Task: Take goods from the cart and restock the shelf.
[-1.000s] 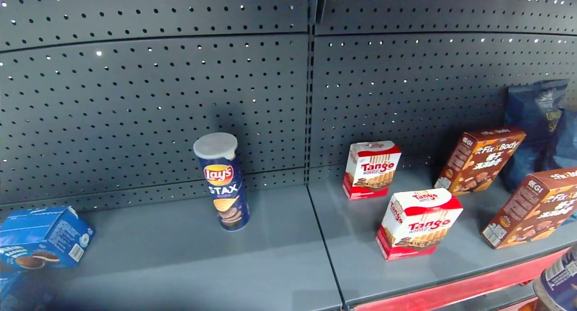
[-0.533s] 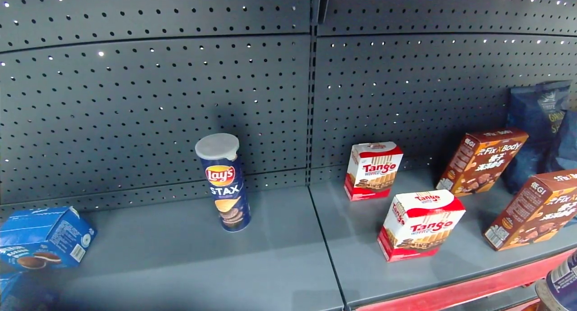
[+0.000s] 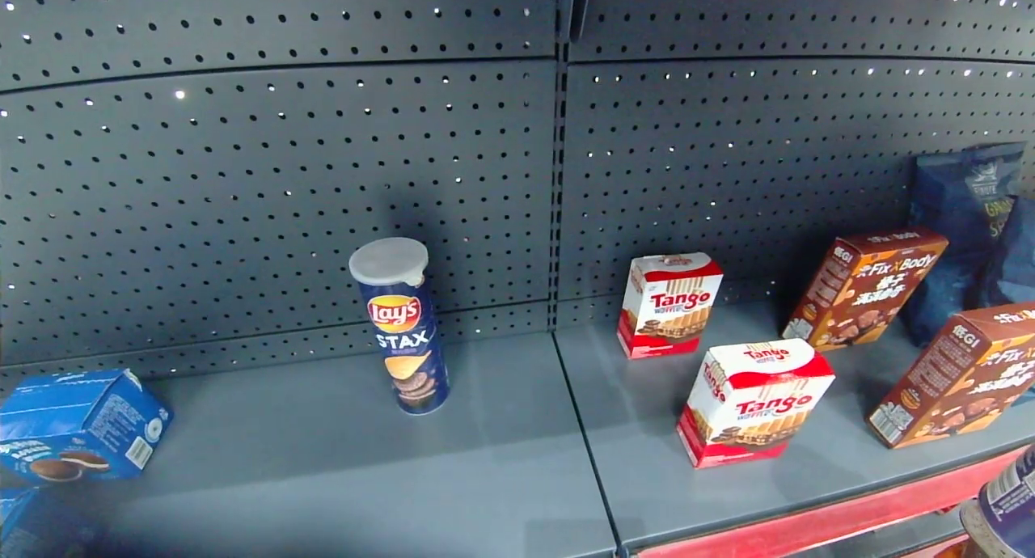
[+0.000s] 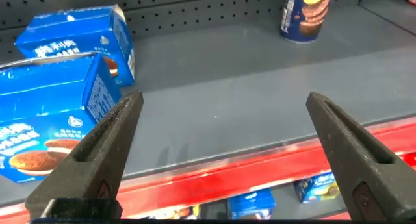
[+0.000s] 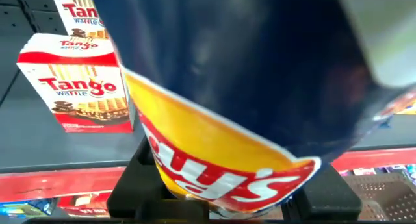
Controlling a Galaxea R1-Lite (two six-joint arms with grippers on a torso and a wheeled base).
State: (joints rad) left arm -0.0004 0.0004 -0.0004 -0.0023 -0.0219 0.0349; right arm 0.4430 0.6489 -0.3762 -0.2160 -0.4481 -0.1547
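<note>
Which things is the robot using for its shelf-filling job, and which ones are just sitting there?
For the job:
- held chip can, in the right arm's fingers
- shelf

Just sitting there:
- standing chip can
- blue cookie boxes
- red-and-white wafer boxes
- brown boxes
- dark blue bags

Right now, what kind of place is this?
Most likely a shop aisle: a grey shelf with a pegboard back, holding packaged snacks such as a chip can and wafer boxes.
</note>
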